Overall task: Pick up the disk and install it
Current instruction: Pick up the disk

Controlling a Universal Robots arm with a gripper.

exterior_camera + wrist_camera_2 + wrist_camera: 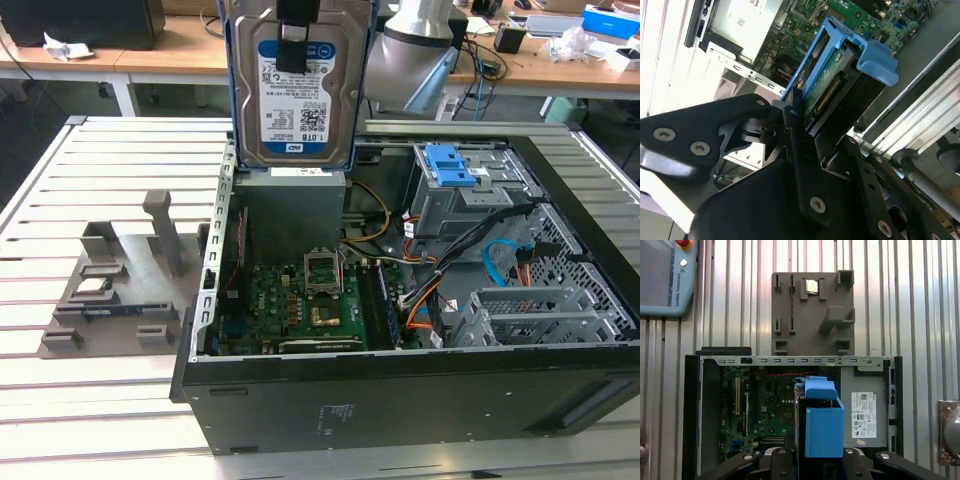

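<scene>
Exterior view showed the disk (295, 100) hanging up high in the air, upright, with its label facing the camera. It was above the open computer case (400, 400) and apart from it. The gripper (293, 50) was squeezed tight on the disk. In the second wrist view a black finger (797, 145) pressed on the disk's blue rail. Down in the case sat the green board (290, 300) and the grey power box (290, 215). A grey holder (120, 290) lay on the table (60, 180), at the exterior view's left of the case.
</scene>
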